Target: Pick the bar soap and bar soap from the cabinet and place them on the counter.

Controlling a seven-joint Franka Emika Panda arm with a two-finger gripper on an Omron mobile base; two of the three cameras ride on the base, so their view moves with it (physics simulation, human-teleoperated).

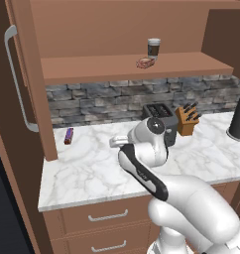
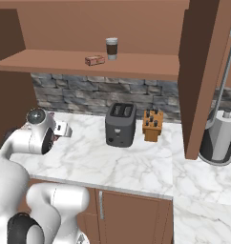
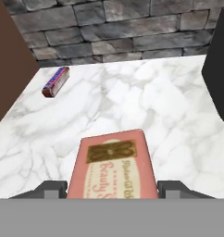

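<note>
Cabinet (image 1: 23, 99) standing open overhead, doors swung out to either side, long silver handle (image 1: 15, 79) showing on the left door; plain brown inner shelf (image 2: 89, 64) running across above the stone backsplash (image 2: 98, 93).

Surface (image 1: 87, 168) of white veined marble spreading below, brown drawers (image 1: 107, 216) under it.

Arm (image 1: 156, 163) reaching out low over the surface, left of centre.

Paper-towel holder (image 2: 220, 138) standing at far right, past the right cabinet door.

Toaster (image 2: 120, 125) sitting toward the back, just right of the arm's reach; its dark side crowding the right edge of the hand view.

Knife block (image 2: 152, 125) standing just beside the toaster, on its right.

Paper cup (image 1: 153, 48) standing upright on the shelf.

Pincer (image 3: 113, 187) clasping one bar soap (image 3: 113, 169) between its two dark tips, printed pinkish face up, hovering above bare marble in front of the backsplash.

Second bar soap (image 1: 145, 62) lying on the shelf, just beside the cup and a little in front of it.

Small purple-and-red stick (image 3: 55, 81) lying on the marble near the back left corner, close to the left door, well apart from the held bar.
</note>
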